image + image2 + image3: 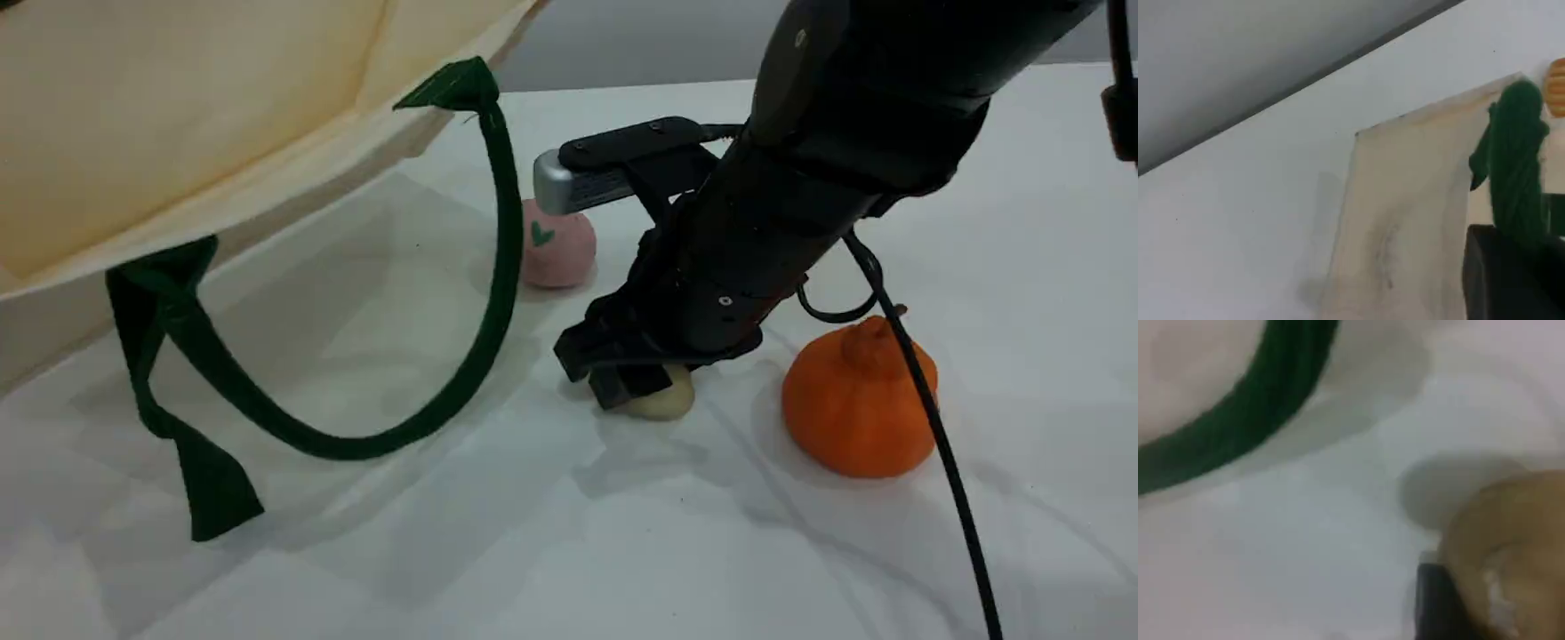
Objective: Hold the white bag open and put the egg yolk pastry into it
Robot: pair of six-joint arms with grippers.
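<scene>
The white bag hangs raised at the upper left, its green handle looping down to the table. My left jaws are clamped, it seems on the bag's other green handle, though the view is tight. My right jaws are pressed down around the egg yolk pastry, which sits on the table between the pink ball and the orange pumpkin-like thing.
</scene>
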